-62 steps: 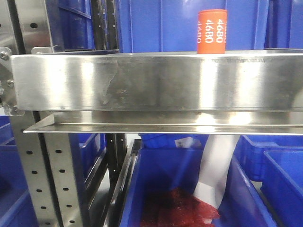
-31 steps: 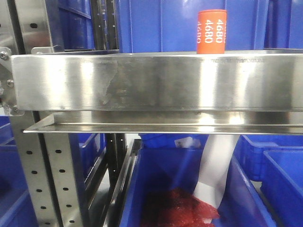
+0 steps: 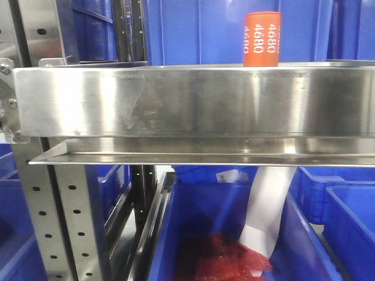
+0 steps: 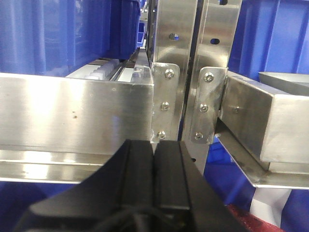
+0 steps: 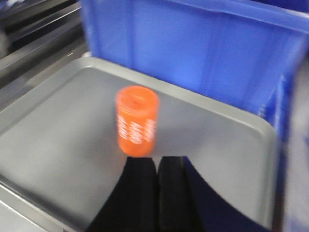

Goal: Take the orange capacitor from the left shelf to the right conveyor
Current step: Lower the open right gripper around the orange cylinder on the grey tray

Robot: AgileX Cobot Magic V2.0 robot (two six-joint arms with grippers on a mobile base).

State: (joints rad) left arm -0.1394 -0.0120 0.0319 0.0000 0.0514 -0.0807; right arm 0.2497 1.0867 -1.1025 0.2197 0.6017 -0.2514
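Observation:
The orange capacitor (image 3: 262, 38) stands upright on the left shelf (image 3: 176, 99), behind its tall stainless front lip, towards the right. In the blurred right wrist view the capacitor (image 5: 137, 121) stands on the shelf's grey floor (image 5: 53, 140), just ahead and slightly left of my right gripper (image 5: 156, 160), which is shut and empty. My left gripper (image 4: 153, 143) is also shut and empty, level with a steel lip and pointing at the bolted uprights (image 4: 166, 104). The right conveyor is out of view.
Blue plastic bins (image 3: 199, 29) stand behind the shelf, and one (image 5: 203, 53) rises right behind the capacitor. Below the shelf, a blue bin (image 3: 176, 234) holds red material and a white sheet (image 3: 266, 205). Perforated uprights (image 3: 58, 222) stand at the left. Another steel shelf section (image 4: 260, 125) lies right of the uprights.

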